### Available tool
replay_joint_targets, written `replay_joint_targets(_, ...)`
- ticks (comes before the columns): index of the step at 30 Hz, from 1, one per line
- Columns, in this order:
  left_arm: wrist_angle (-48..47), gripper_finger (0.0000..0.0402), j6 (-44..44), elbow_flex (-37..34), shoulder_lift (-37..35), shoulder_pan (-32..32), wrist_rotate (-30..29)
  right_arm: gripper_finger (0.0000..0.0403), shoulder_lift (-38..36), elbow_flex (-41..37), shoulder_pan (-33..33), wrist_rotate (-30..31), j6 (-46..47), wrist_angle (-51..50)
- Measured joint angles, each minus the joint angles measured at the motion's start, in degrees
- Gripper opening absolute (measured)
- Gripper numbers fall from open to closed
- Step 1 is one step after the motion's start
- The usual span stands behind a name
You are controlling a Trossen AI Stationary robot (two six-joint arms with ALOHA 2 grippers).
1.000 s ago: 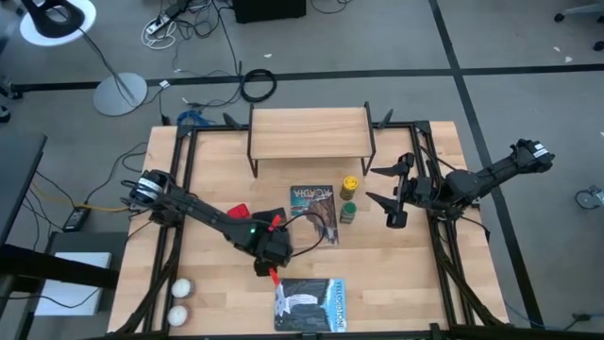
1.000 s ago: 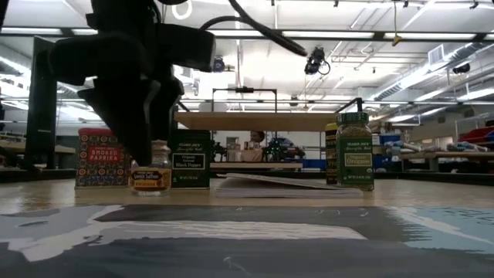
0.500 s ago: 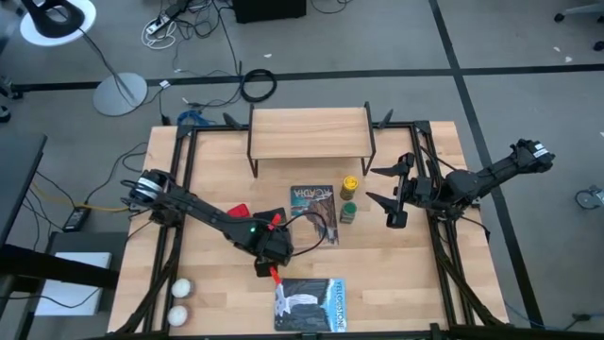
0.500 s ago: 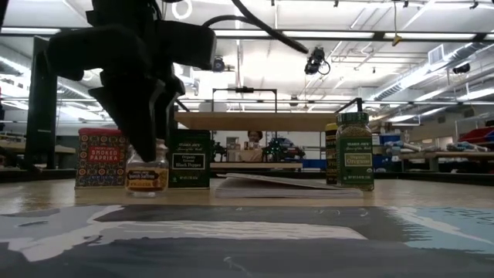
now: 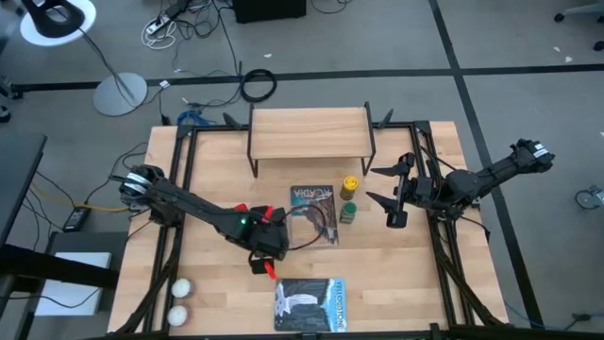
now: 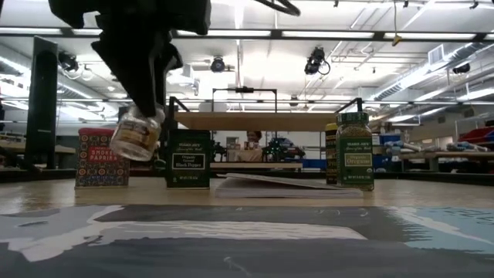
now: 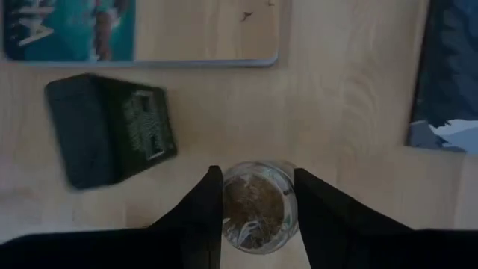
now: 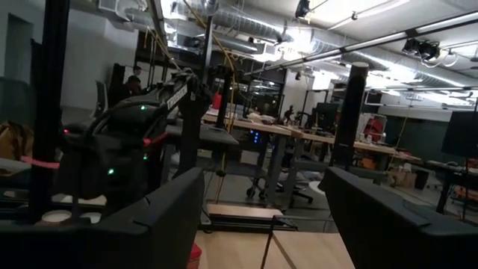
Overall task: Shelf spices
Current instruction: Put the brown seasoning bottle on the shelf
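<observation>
Fingers (image 7: 205,217) of the left gripper (image 7: 256,224) clamp the tiny pale jar (image 6: 137,135), tilted clear of the table (image 5: 396,274); right gripper (image 5: 385,185) hovers wide open.

The wooden table (image 5: 396,283) under my arms carried the shelf (image 5: 309,132) at its far edge, standing on thin black legs. Near the middle lay a book (image 5: 314,210) flat on the wood, with the yellow-lidded jar (image 5: 350,183) and the green jar (image 5: 347,212) standing just beside it. A second book (image 5: 310,304) lay at the near edge. The red tin (image 6: 101,157) and the dark square tin (image 6: 190,158) stood on the table too, and two white balls (image 5: 179,300) sat in its near left corner.
</observation>
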Motion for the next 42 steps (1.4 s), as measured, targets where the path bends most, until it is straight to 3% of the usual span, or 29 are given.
replay_joint_targets(5,-1.9,0.0117,-1.0,1.4,-3.1,-0.1,-3.3,0.0277,0.0,0.0,0.0,0.0,0.0,0.1)
replay_joint_targets(9,-4.5,0.0056,-0.9,4.8,-6.2,0.0,-9.9,0.0275,0.0,0.0,0.0,0.0,0.0,0.1)
replay_joint_targets(14,-8.0,0.0013,0.1,8.8,-8.8,0.0,-14.8,0.0277,0.0,0.0,0.0,0.0,-0.1,0.1)
replay_joint_targets(28,-10.6,0.0013,-4.7,8.2,-8.3,-0.8,-16.3,0.0274,0.0,0.0,0.0,0.0,-0.1,0.2)
replay_joint_targets(33,-12.1,0.0073,-7.8,3.5,-8.3,-0.7,-13.3,0.0274,0.0,0.0,0.0,0.0,-0.1,0.4)
replay_joint_targets(42,-3.4,0.027,-9.7,-8.1,-8.3,1.2,-10.2,0.0273,0.0,0.0,0.0,0.0,-0.1,0.5)
